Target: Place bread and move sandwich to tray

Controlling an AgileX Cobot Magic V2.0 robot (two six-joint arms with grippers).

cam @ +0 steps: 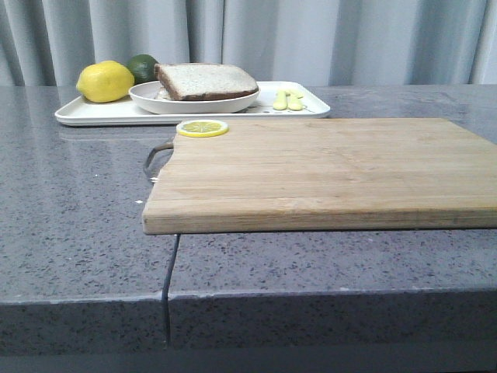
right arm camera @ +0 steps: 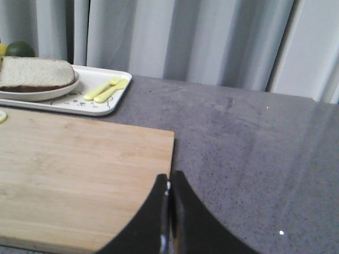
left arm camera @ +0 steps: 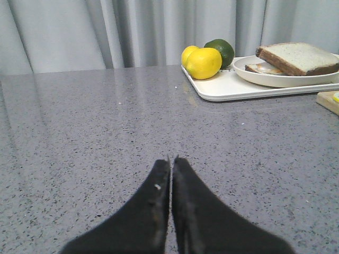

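Note:
The sandwich (cam: 206, 81) lies on a round white plate (cam: 194, 104) that stands on the white tray (cam: 101, 113) at the back left. Its top is the plain pale bread slice (left arm camera: 299, 57) with a dark crust. A lower slice (left arm camera: 262, 68) pokes out under it; the egg is hidden. My left gripper (left arm camera: 171, 159) is shut and empty, low over bare counter, well short of the tray. My right gripper (right arm camera: 169, 177) is shut and empty at the wooden board's near right corner. Neither gripper shows in the front view.
A wooden cutting board (cam: 326, 171) with a metal handle fills the middle and right, a lemon slice (cam: 202, 128) on its back left corner. A lemon (cam: 106, 81), a lime (cam: 143, 67) and yellow cutlery (cam: 288, 99) lie on the tray. Grey curtains hang behind.

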